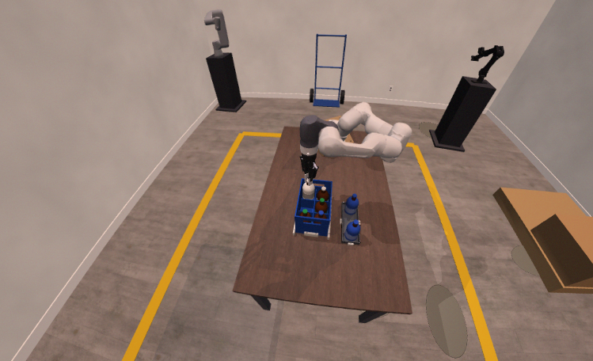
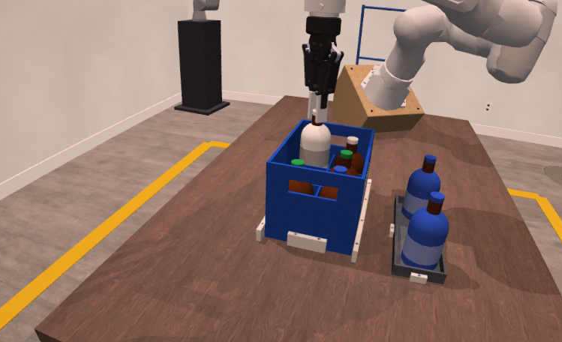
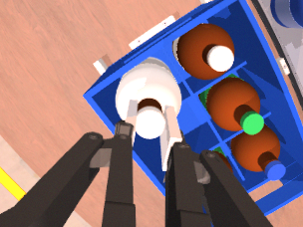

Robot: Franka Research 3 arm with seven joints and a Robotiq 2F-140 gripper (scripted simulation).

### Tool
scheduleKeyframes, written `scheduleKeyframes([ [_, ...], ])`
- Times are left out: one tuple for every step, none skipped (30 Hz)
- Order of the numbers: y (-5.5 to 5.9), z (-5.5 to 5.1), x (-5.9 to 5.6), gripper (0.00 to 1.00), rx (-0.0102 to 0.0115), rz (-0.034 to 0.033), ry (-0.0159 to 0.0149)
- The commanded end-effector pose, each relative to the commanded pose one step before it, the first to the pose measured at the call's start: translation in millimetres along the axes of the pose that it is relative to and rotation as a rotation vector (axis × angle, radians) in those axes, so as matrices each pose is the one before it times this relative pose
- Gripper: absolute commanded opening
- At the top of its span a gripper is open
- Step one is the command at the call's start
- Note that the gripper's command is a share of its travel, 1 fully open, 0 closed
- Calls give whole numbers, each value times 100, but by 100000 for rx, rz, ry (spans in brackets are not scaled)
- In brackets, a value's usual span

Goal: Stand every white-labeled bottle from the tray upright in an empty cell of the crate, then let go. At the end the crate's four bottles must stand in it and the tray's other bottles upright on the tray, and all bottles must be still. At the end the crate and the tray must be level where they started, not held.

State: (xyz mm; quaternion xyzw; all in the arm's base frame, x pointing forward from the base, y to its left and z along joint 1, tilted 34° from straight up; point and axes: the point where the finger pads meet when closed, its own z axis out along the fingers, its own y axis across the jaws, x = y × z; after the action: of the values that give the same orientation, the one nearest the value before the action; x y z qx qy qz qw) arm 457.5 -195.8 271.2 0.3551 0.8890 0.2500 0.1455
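My gripper (image 2: 318, 111) (image 3: 149, 115) (image 1: 309, 176) is shut on the neck of the white-labeled bottle (image 2: 315, 144) (image 3: 148, 96) (image 1: 308, 190). The bottle hangs upright in the far left cell of the blue crate (image 2: 319, 187) (image 1: 313, 207) (image 3: 199, 89), its lower part below the rim. Whether its base touches the crate floor is hidden. Several brown bottles (image 2: 347, 157) (image 3: 229, 96) with white, green and blue caps stand in other cells. The dark tray (image 2: 419, 241) (image 1: 349, 221) to the right holds two blue-labeled bottles (image 2: 421, 186) (image 2: 425, 234), both upright.
A tan wedge block (image 2: 374, 97) carries the arm's base at the far end of the table. White stop blocks (image 2: 306, 241) sit around the crate and tray. A cardboard box (image 1: 563, 240) lies on the floor to the right.
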Motion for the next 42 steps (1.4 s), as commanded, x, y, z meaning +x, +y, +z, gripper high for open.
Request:
scheduleKeyframes([
  [-139, 61, -281, 0, 269, -407, -1152],
  [0, 96, 0, 0, 0, 0, 0],
  [0, 101, 0, 0, 0, 0, 0],
  [0, 105, 0, 0, 0, 0, 0],
  [0, 109, 0, 0, 0, 0, 0],
  [0, 113, 0, 0, 0, 0, 0],
  [0, 116, 0, 0, 0, 0, 0],
  [0, 118, 0, 0, 0, 0, 0],
  [0, 120, 0, 0, 0, 0, 0],
  [0, 122, 0, 0, 0, 1, 0],
  [0, 122, 0, 0, 0, 0, 0],
  [0, 0, 0, 0, 0, 0, 0],
  [0, 0, 0, 0, 0, 0, 0],
  [0, 123, 0, 0, 0, 0, 0],
  [0, 123, 0, 0, 0, 0, 0],
  [0, 122, 0, 0, 0, 1, 0],
  [0, 121, 0, 0, 0, -1, 0],
  [0, 119, 0, 0, 0, 0, 0],
  [0, 117, 0, 0, 0, 0, 0],
  [0, 114, 0, 0, 0, 0, 0],
  [0, 111, 0, 0, 0, -1, 0],
  [0, 108, 0, 0, 0, 0, 0],
  [0, 104, 0, 0, 0, 0, 0],
  [0, 100, 0, 0, 0, 0, 0],
  [0, 95, 0, 0, 0, -1, 0],
  [0, 90, 0, 0, 0, 0, 0],
  [0, 85, 0, 0, 0, 0, 0],
  [0, 79, 0, 0, 0, 0, 0],
  [0, 0, 0, 0, 0, 0, 0],
  [0, 0, 0, 0, 0, 0, 0],
  [0, 74, 0, 0, 0, 0, 0],
  [0, 68, 0, 0, 0, 0, 0],
  [0, 62, 0, 0, 0, 0, 0],
  [0, 56, 0, 0, 0, 0, 0],
  [0, 50, 0, 0, 0, 0, 0],
  [0, 44, 0, 0, 0, 0, 0],
  [0, 38, 0, 0, 0, 0, 0],
  [0, 32, 0, 0, 0, 0, 0],
  [0, 27, 0, 0, 0, 0, 0],
  [0, 22, 0, 0, 0, 0, 0],
  [0, 17, 0, 0, 0, 0, 0],
  [0, 13, 0, 0, 0, 0, 0],
])
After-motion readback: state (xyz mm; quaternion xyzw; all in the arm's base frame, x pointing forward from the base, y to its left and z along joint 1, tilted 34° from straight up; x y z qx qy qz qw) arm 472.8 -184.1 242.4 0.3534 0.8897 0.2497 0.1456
